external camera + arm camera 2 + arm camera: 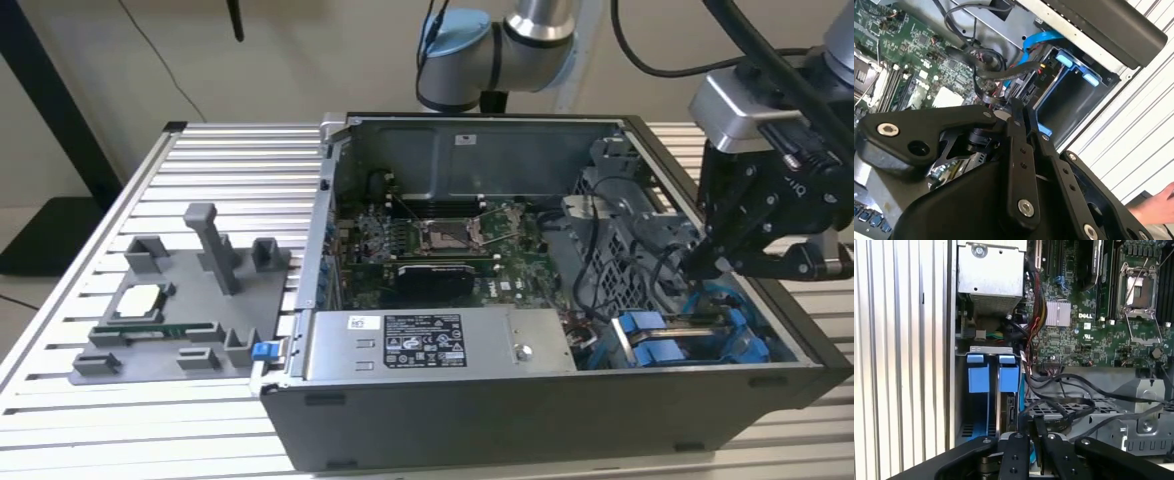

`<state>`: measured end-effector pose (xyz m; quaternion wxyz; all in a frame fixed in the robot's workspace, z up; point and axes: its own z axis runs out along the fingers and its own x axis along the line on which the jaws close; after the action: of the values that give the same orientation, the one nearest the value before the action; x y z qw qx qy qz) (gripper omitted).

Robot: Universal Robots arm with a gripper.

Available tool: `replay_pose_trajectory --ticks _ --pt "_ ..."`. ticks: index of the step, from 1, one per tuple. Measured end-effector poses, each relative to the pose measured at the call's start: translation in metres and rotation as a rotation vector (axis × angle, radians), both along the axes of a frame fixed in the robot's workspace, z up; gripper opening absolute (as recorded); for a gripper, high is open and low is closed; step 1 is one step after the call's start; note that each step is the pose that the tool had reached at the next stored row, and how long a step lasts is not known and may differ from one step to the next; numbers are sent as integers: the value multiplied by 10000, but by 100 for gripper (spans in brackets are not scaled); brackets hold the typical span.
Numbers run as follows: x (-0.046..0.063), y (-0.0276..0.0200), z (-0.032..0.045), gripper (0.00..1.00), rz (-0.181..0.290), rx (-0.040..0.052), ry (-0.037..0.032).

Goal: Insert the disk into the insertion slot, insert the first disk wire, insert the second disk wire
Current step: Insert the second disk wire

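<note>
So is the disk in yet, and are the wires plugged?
The disk looks seated in the insertion slot, behind its blue tabs. The gripper is down among the black wires beside it. Whether either wire is plugged in can't be seen.

A: So where did stuff sit relative to the computer case (534,420)?
B: Motherboard (427,245) was inside it, power-supply box (441,342) along its near wall, parts tray (174,310) outside, toward the exterior view's left.
</note>
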<state>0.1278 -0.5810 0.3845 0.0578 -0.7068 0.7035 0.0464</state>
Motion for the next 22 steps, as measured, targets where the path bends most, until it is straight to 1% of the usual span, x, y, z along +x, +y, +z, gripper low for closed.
replay_pose_trajectory --ticks 4,7,16,19,22 --pt "-10 -44 -15 0 2 1 10" --pt "-12 -66 -61 0 1 3 11" --pt "-11 -73 -214 0 1 5 11" --pt "-11 -77 -245 0 0 6 11" --pt "3 -81 -258 0 0 5 11"
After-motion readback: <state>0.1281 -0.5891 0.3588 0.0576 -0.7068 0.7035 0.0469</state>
